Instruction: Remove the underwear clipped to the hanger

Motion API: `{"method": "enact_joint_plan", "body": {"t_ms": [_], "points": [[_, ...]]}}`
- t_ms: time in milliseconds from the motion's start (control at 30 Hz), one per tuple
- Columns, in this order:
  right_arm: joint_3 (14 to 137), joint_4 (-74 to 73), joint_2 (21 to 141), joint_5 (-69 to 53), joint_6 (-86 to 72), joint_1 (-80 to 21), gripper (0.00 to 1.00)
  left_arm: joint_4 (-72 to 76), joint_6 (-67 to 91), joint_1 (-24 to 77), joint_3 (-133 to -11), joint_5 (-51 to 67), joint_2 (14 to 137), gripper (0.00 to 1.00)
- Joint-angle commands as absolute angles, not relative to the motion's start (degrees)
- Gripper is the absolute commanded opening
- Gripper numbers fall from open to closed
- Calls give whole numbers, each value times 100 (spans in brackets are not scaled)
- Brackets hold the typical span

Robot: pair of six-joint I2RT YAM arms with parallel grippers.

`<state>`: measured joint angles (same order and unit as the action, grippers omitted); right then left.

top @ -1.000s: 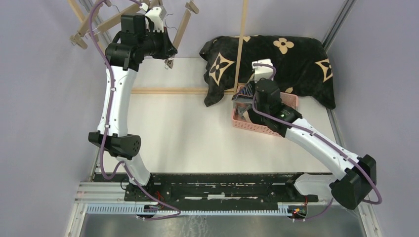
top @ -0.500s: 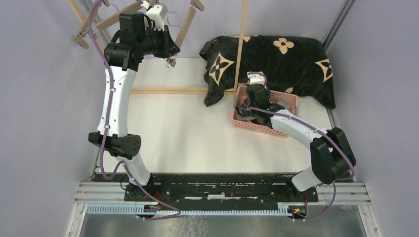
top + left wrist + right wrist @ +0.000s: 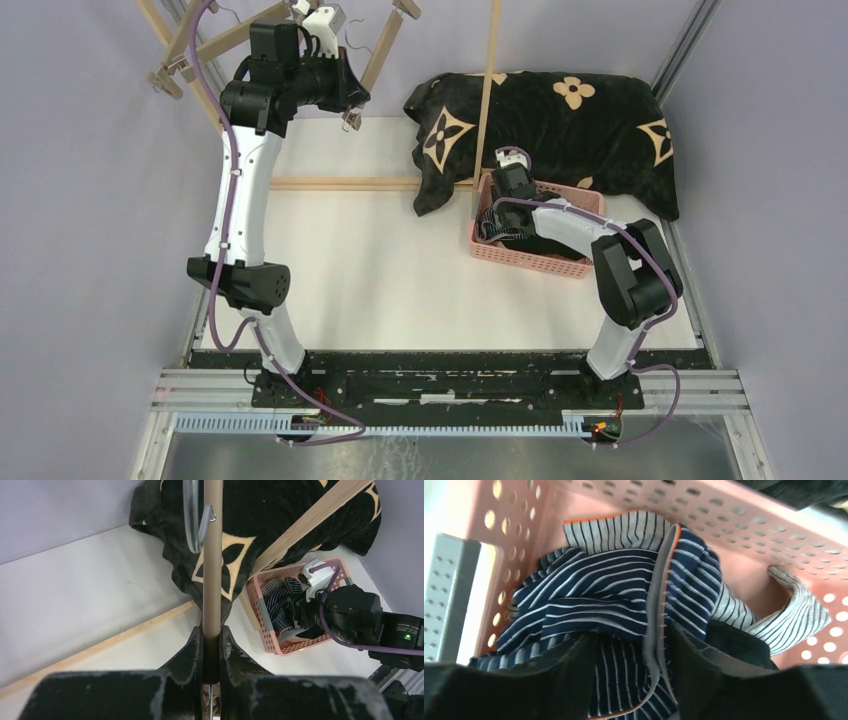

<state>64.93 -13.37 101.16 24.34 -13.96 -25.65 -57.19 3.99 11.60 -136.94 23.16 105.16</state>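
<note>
While the left gripper point(image 3: 211, 639) is up in the back-left corner, clamped tight on a wooden bar of the hanger point(image 3: 212, 555), the right gripper point(image 3: 629, 645) is down inside the basket point(image 3: 525, 262). Its fingers stand apart, not pinching anything. The underwear is all in that basket: the navy shorts point(image 3: 614, 595) lie on top, right between the parted fingers. The grey-white pair point(image 3: 624, 530) pokes out behind and to the side, and a bit of black cloth point(image 3: 736, 642) shows at the lower right.

Room-wise it's tight on the right. The basket walls close in on three sides of the gripper and the right arm is folded up hard over it. The basket's far edge sits against the blanket point(image 3: 600, 130), and its left corner is just beside the upright rod point(image 3: 487, 100). Its right end is near the table's right edge.

On the left, the hanger's hook point(image 3: 195, 515) hangs just beside the bar being held. Between the two arms there's a wide bare stretch of table point(image 3: 380, 270) — the only thing crossing it is the low rail point(image 3: 340, 183) toward the back.
</note>
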Motion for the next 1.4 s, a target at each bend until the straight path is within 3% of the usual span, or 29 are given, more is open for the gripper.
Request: {"method": "enact_joint_plan", "body": {"t_ms": [0,67,167,633,1367], "points": [[6594,-1561,9995,1878,-1617,-2498,77,-5267,392,1127,-14047,2444,10492,3],[6419,-1402,9750,1892,-1662,-2497,91,-5115,464,1132,-13925,2311,10402,3],[6210,-1283,9317,1911,-1674,-2503,100,-4621,599,1130,-13532,2118,10167,3],[5361,-992,7022,1986,-1450,-2513,100,-3500,1122,1122,-13083,1759,9923,3],[5295,-1008,6851,1881,-1458,-2506,100,-2891,1318,1133,-12642,1573,9697,3]]}}
